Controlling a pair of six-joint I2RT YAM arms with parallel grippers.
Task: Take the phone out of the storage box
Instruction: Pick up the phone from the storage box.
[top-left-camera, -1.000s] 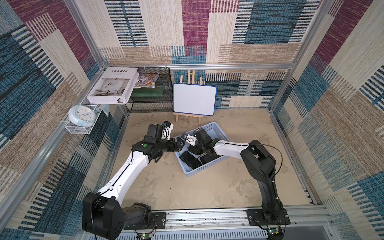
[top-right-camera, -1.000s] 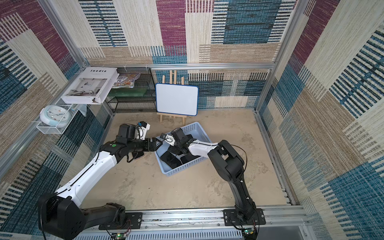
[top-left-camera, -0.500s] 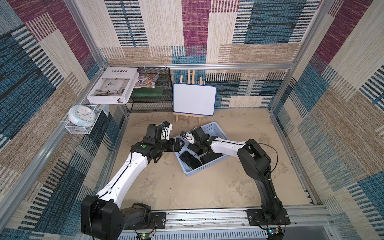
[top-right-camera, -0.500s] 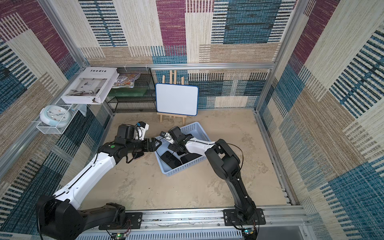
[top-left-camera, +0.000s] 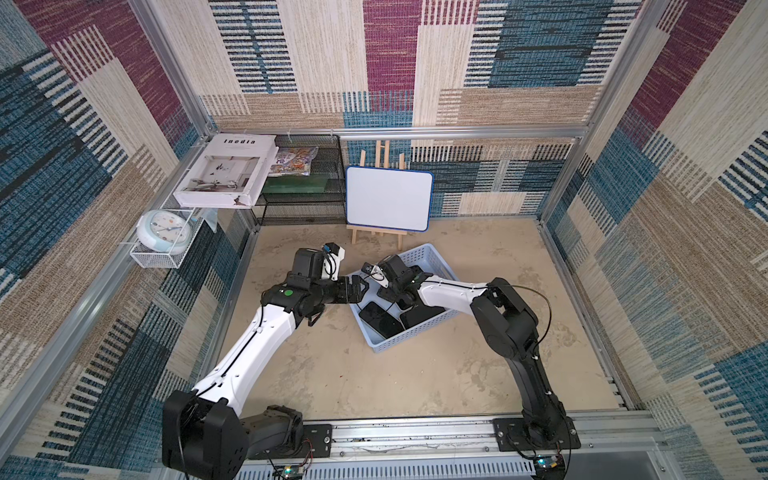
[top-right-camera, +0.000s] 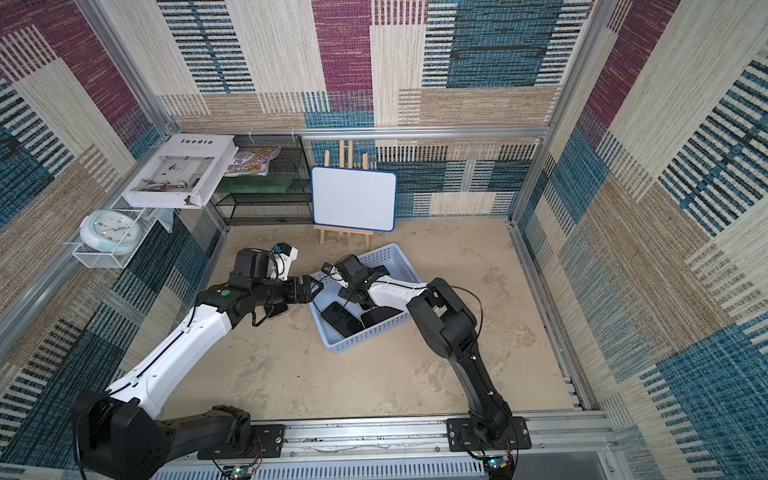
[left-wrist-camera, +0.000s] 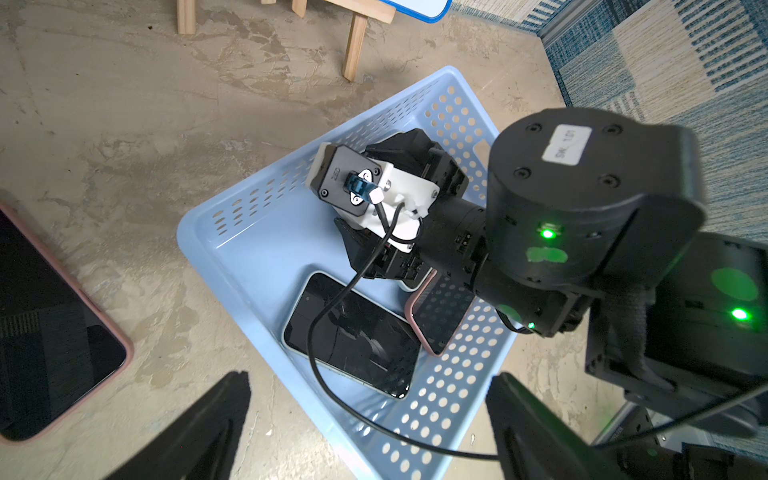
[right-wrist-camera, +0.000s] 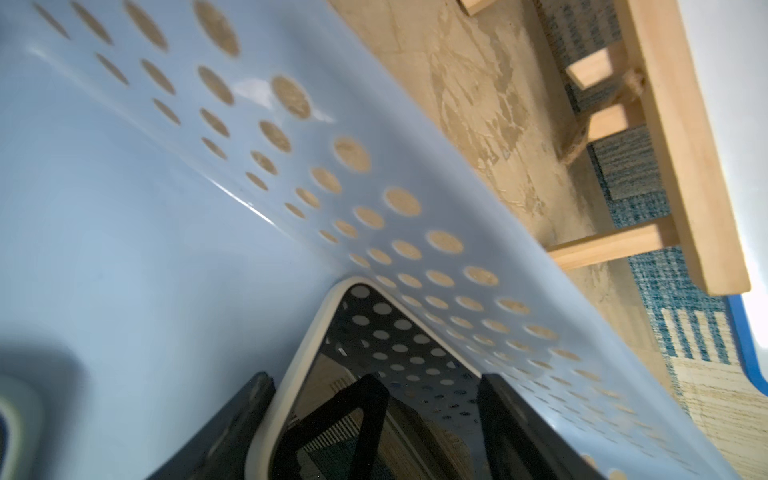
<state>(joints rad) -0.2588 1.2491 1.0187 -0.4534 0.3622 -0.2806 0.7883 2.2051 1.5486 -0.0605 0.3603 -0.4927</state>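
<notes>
The pale blue storage box (top-left-camera: 395, 341) (top-right-camera: 365, 337) sits mid-floor with several dark phones in it. My right gripper (top-left-camera: 389, 296) (top-right-camera: 351, 295) reaches down into its left end. In the right wrist view its fingers (right-wrist-camera: 257, 399) are open around a cream-cased phone (right-wrist-camera: 374, 332), which lies against the perforated wall (right-wrist-camera: 166, 199). My right gripper (right-wrist-camera: 374, 376) is still closing around that phone. My left gripper (top-left-camera: 361, 289) (top-right-camera: 314, 288) (left-wrist-camera: 368, 376) hangs open and empty just outside the box's left corner. A black phone (left-wrist-camera: 353, 336) (top-left-camera: 376, 318) lies flat inside the box.
A pink-cased phone (left-wrist-camera: 41, 332) lies on the floor beside the box, under my left arm. A whiteboard on a wooden easel (top-left-camera: 388, 199) stands just behind the box. A black mesh rack (top-left-camera: 299, 195) and a white wire basket holding a clock (top-left-camera: 162, 237) are at the back left.
My right gripper moved down and slightly to the back right and its jaws narrowed a little around the phone. The left arm has barely moved.
</notes>
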